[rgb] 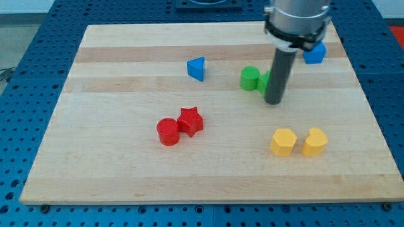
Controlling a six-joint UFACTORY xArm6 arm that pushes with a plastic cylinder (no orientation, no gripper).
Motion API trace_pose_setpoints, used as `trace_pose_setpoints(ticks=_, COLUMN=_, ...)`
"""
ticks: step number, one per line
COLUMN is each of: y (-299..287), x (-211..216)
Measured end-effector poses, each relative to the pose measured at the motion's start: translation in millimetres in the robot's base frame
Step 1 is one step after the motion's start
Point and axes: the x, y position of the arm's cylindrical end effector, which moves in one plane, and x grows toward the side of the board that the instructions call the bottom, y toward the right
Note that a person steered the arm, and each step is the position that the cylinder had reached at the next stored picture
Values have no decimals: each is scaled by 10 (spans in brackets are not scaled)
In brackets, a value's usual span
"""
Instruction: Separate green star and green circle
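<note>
The green circle (249, 78) stands on the wooden board (126, 82) right of centre, near the view's top. The green star (263, 82) touches its right side and is mostly hidden behind my rod. My tip (274, 101) rests on the board just below and to the right of the green star, close against it. The two green blocks stand together.
A blue triangle (197, 68) lies left of the green pair. A blue block (314, 53) is at the upper right, partly behind the arm. A red circle (168, 132) and red star (190, 120) touch at centre left. Two yellow blocks (283, 142) (314, 141) sit at the lower right.
</note>
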Motion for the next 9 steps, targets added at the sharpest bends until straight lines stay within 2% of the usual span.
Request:
trace_pose_setpoints(ticks=1, y=89, x=0)
trace_pose_setpoints(ticks=2, y=639, x=6)
trace_pose_setpoints(ticks=3, y=776, x=6)
trace_pose_setpoints(ticks=5, y=592, x=-504)
trace_pose_setpoints(ticks=6, y=552, x=-590)
trace_pose_setpoints(ticks=7, y=377, x=-622)
trace_pose_setpoints(ticks=9, y=-289, x=-408)
